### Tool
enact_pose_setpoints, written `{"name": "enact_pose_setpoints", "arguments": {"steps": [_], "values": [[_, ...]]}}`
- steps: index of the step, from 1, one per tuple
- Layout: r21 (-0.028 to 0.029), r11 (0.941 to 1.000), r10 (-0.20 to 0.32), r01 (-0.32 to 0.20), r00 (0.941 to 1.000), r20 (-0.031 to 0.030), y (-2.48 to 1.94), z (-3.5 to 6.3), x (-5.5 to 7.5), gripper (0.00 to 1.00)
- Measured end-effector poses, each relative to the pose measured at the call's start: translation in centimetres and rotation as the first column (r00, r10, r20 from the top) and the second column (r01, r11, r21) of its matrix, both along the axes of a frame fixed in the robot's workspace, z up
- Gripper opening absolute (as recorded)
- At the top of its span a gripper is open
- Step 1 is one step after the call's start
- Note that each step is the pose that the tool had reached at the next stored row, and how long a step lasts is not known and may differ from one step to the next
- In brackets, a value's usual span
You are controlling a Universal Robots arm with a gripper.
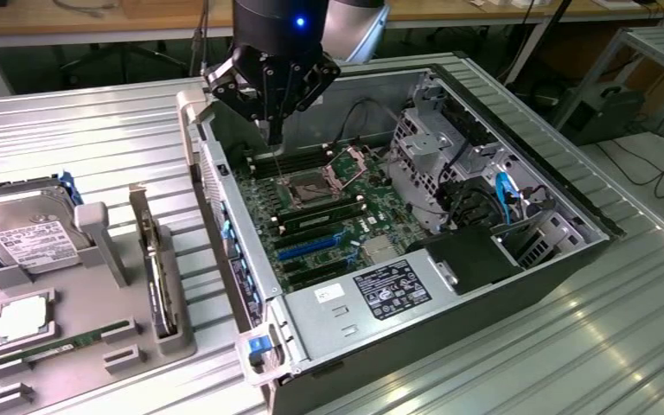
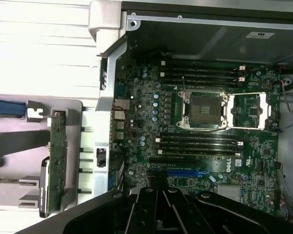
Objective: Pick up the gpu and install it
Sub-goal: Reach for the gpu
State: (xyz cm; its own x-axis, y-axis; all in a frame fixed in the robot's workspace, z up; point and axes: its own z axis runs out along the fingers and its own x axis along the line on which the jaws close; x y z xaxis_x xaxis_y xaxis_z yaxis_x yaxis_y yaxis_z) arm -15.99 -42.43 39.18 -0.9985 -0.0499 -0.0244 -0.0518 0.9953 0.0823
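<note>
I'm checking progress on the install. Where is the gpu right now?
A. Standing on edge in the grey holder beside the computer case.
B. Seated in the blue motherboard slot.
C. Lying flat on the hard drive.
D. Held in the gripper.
A: the gpu stands on edge in the grey holder beside the computer case, while the gripper hangs over the motherboard.

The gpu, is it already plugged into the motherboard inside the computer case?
No, the gpu stands on edge in the grey holder outside the computer case, and the motherboard's blue slot is bare.
</note>
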Motion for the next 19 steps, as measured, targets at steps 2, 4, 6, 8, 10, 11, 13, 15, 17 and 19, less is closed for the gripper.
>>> {"name": "enact_pose_setpoints", "arguments": {"steps": [2,4,6,8,10,11,13,15,17,19], "values": [[0.0022,0.9999,0.01,-0.01,0.9999,0.0001,-0.15,-0.01,-0.2,0.11],[0.0032,0.9998,0.021,-0.021,0.9998,0.0001,-0.3,-0.01,-0.4,0.11],[0.0039,0.9995,0.031,-0.031,0.9995,0.0001,-0.44,-0.02,-0.6,0.11],[0.0045,0.9992,0.04,-0.04,0.9992,0.0001,-0.58,-0.03,-0.8,0.11],[0.0051,0.9987,0.051,-0.051,0.9987,0.0002,-0.75,-0.03,-1.0,0.11],[0.0054,0.9984,0.057,-0.057,0.9984,0.0002,-0.84,-0.03,-1.2,0.11],[0.006,0.9977,0.068,-0.068,0.9977,0.0002,-1.0,-0.04,-1.4,0.11],[0.0065,0.9967,0.081,-0.081,0.9967,0.0002,-1.21,-0.04,-1.7,0.11],[0.0071,0.9958,0.091,-0.091,0.9959,0.0003,-1.37,-0.05,-1.9,0.11],[0.0076,0.9948,0.102,-0.102,0.9948,0.0003,-1.53,-0.05,-2.1,0.11]]}}
